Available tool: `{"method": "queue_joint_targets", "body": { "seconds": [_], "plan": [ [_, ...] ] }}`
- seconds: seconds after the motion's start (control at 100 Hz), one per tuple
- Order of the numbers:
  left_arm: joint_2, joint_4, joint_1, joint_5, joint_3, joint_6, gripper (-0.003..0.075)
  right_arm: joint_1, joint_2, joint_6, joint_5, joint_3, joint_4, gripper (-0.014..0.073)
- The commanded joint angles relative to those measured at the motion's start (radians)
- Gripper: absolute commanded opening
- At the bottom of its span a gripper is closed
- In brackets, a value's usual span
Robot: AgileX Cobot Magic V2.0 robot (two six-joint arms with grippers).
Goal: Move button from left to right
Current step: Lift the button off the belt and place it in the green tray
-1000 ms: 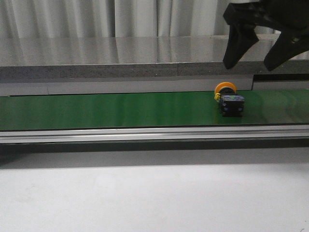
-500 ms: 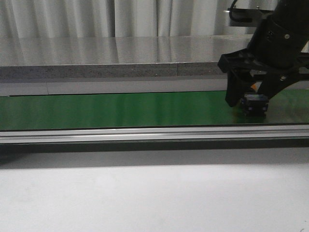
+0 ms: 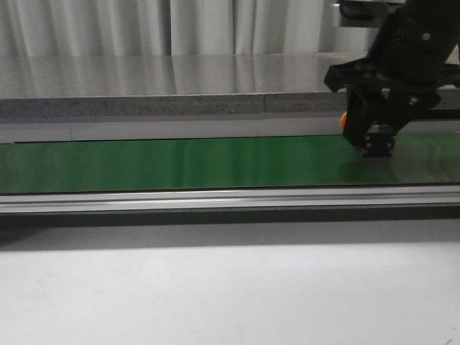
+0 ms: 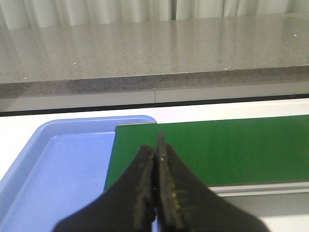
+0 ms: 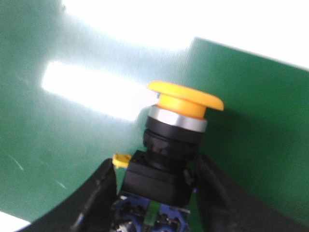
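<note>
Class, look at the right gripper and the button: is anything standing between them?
Nothing visible. The right gripper has its fingers on either side of the button, on its black body, above the green belt.

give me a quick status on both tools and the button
Right tool shut on button, just above the green belt. Left tool shut, empty. Nothing in the way.

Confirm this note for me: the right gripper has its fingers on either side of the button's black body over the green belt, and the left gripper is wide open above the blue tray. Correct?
One detail is wrong. The left gripper is shut, fingers pressed together, as the left wrist view shows. The rest holds: the right gripper has its fingers either side of the button at its black body, over the green belt, and the left one is above the blue tray.
</note>
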Motion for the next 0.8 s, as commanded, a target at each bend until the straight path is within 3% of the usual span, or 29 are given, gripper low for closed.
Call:
{"method": "queue_joint_targets", "body": {
  "seconds": [0.0, 0.5, 0.79],
  "plan": [
    [0.008, -0.007, -0.006, -0.075, -0.027, 0.002, -0.0020, -0.047, -0.085, -0.005, -0.021, -0.057, -0.016, 0.0125],
    [0.010, -0.007, -0.006, -0.075, -0.027, 0.002, -0.0021, -0.464, -0.125, -0.153, 0.003, -0.073, -0.037, 0.0125],
    [0.010, -0.007, -0.006, -0.075, -0.027, 0.002, -0.0021, -0.592, -0.048, -0.279, -0.040, -0.073, -0.037, 0.0125]
  ]
}}
